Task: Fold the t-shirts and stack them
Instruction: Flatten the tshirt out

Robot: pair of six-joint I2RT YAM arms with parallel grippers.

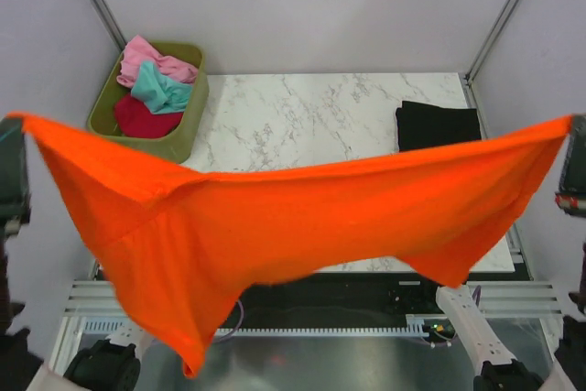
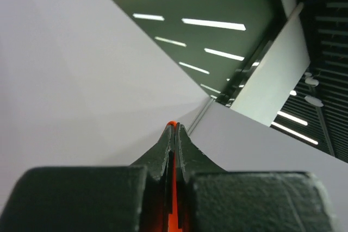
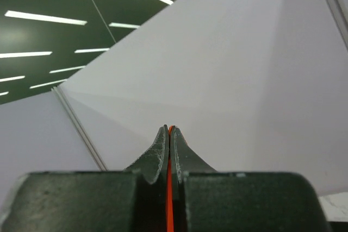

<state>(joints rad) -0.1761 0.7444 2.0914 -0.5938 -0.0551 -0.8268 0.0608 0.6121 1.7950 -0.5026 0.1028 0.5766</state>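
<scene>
A large bright orange t-shirt hangs stretched in the air across the whole top view, sagging in the middle. My left gripper at the far left is shut on one corner; a thin orange strip shows between its fingers in the left wrist view. My right gripper at the far right is shut on the other corner, with orange cloth pinched between its fingers. A folded black t-shirt lies on the table's right side. Pink, teal and crimson shirts lie in the bin.
An olive-green plastic bin stands at the table's back left corner. The white marble table shows behind the hanging shirt. Both wrist cameras point up at grey walls and ceiling lights.
</scene>
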